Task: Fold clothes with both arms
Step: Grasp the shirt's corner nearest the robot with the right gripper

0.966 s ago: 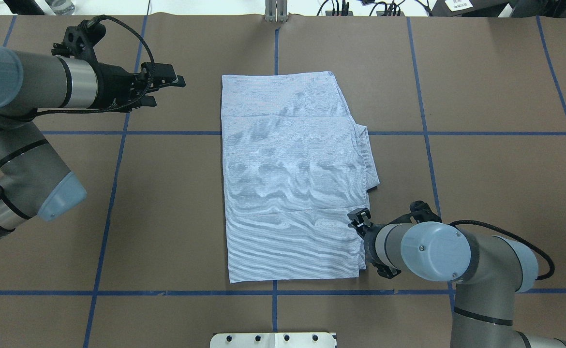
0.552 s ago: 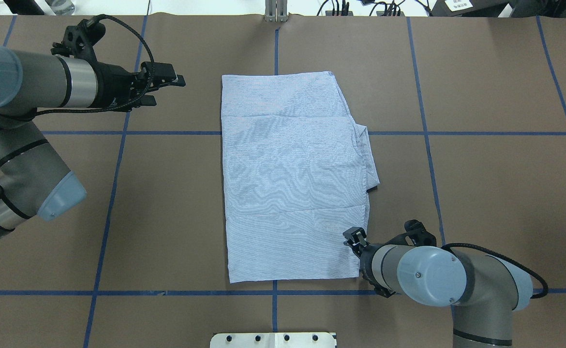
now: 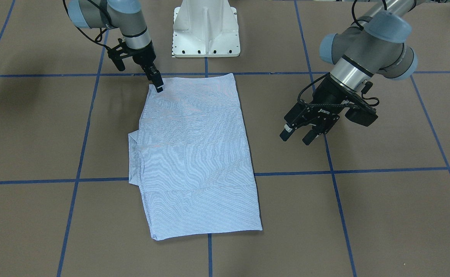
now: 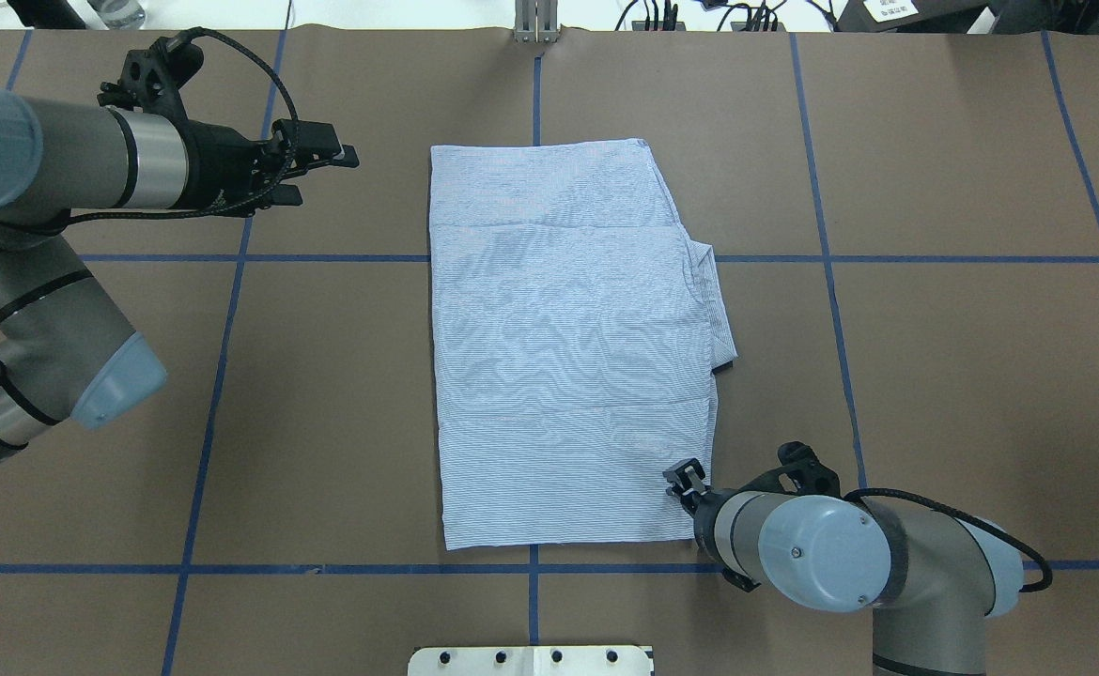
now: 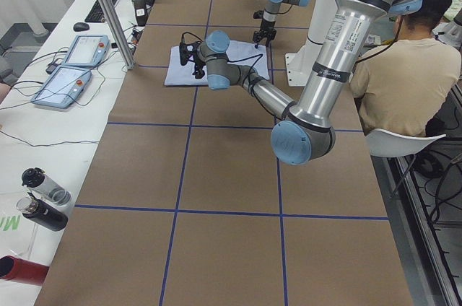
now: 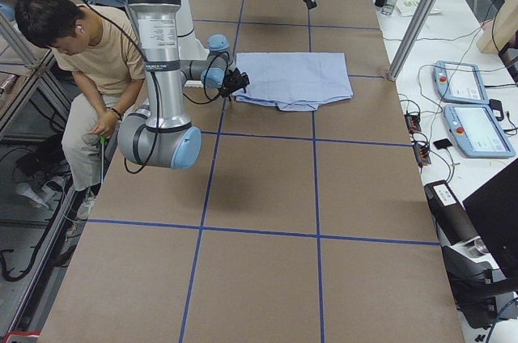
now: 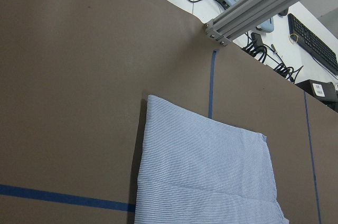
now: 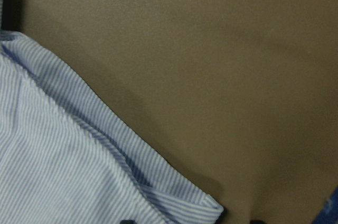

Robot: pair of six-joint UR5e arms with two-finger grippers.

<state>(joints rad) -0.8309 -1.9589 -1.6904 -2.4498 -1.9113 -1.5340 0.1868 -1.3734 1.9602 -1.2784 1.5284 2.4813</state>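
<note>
Reaching with right gripper [image 3: 158,87], closure impossible to tell, at a corner of shirt [image 3: 198,154] already folded to rectangle, left gripper [image 3: 296,138] spread aside; probably one fold remaining.

Two tubular robot arms in matte grey metal. The left arm [image 4: 61,169] and the right arm [image 4: 935,549] each carry rounded light blue plastic joint caps dotted with small screws, and thin black bands ring the tubes. Behind each claw sits a polished silver collar.

The left gripper [image 3: 296,137] is a black two-finger claw with small white lettering on its body. A black braided cable [image 4: 164,215] runs back from it. The right gripper [image 3: 158,85] is a slim black claw.
</note>
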